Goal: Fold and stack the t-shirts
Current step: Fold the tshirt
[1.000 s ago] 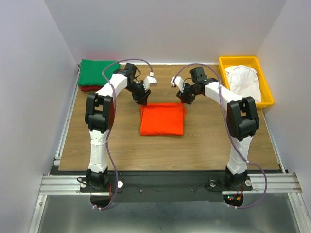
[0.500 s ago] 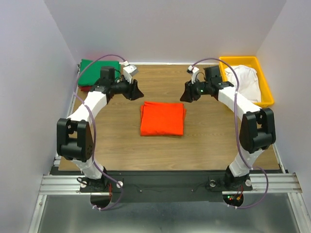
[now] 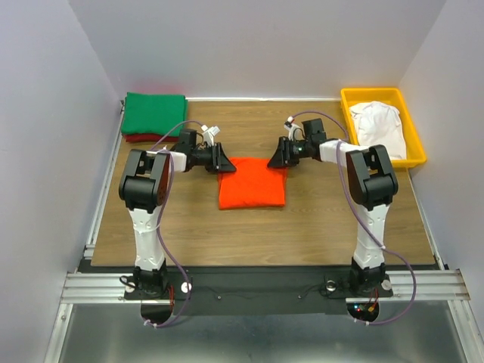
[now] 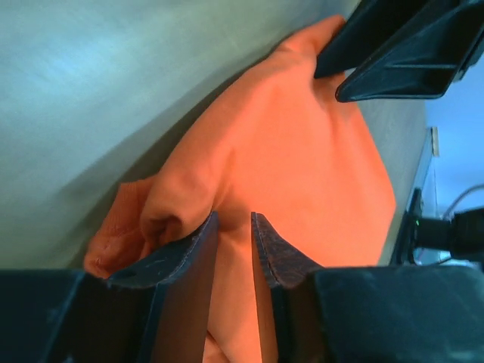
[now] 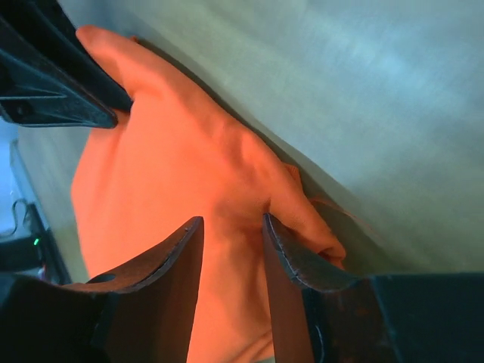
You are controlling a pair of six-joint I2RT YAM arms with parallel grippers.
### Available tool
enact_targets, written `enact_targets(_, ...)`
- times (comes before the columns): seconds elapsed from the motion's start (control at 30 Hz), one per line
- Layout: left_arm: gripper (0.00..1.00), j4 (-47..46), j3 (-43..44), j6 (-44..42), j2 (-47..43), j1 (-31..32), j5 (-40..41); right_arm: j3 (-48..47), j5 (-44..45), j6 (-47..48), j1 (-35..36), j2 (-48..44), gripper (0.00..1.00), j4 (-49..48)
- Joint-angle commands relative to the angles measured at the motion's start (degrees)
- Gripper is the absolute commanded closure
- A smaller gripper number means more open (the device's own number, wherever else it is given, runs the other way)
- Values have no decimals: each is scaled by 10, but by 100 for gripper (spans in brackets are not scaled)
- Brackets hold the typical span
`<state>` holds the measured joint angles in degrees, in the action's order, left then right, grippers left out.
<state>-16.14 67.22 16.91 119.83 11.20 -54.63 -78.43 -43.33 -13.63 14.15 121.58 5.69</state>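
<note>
The bright orange t-shirt (image 3: 252,184) lies folded in a rectangle at mid-table. My left gripper (image 3: 221,160) is at its far left corner, and in the left wrist view (image 4: 234,218) its jaws are nearly together with a ridge of orange cloth (image 4: 302,144) between them. My right gripper (image 3: 274,159) is at the far right corner. In the right wrist view (image 5: 231,221) its jaws stand a little wider, not yet closed on the orange cloth (image 5: 174,151). The green t-shirt (image 3: 154,113) lies folded on the dark red one (image 3: 134,138) at the back left. The white t-shirt (image 3: 378,125) lies crumpled in the tray.
The yellow plastic tray (image 3: 414,136) stands at the back right corner by the right wall. The two grippers face each other across the orange shirt's far edge, a short gap apart. Grey walls enclose the table on three sides.
Both arms have swung down and inward from raised positions near the back. Each gripper now sits low on a far corner of the orange t-shirt. The shirt has not moved.
</note>
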Motion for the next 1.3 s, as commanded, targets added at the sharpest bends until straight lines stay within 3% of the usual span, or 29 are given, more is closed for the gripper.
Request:
enact_targets(0.0, 66, -29, 83, 31, 36, -38, 37, -66, 77, -13, -11, 52, 58, -45)
enact_targets(0.1, 67, -10, 111, 20, 43, -49, 0, -90, 77, -5, -14, 52, 58, -44)
enact_targets(0.2, 66, 29, 123, -31, -10, -50, -3, -105, 31, -44, -14, 2, 57, -43)
enact_targets(0.3, 62, 22, 69, -11, -102, -48, -20, -81, -3, -81, -5, -76, 53, -45)
enact_targets(0.47, 61, -50, -24, 52, -159, -22, -52, 12, -39, -122, 26, -135, 53, -46)
enact_targets(0.6, 61, -59, -67, 50, -158, 4, -47, 88, -55, -127, 63, -136, 53, -52)
enact_targets(0.73, 61, -64, -101, 84, -93, 14, -29, 129, -65, -137, 83, -91, 54, -76)
enact_targets(0.97, 61, -40, -115, 81, -21, -19, 11, 158, -12, -97, 52, -26, 58, -66)
enact_targets(1.13, 63, -15, -129, 47, -46, -40, 14, 161, 24, -30, 23, -49, 60, 6)
enact_targets(1.27, 66, 44, -109, -11, -95, -46, -16, 159, -39, 18, 23, -110, 60, 48)
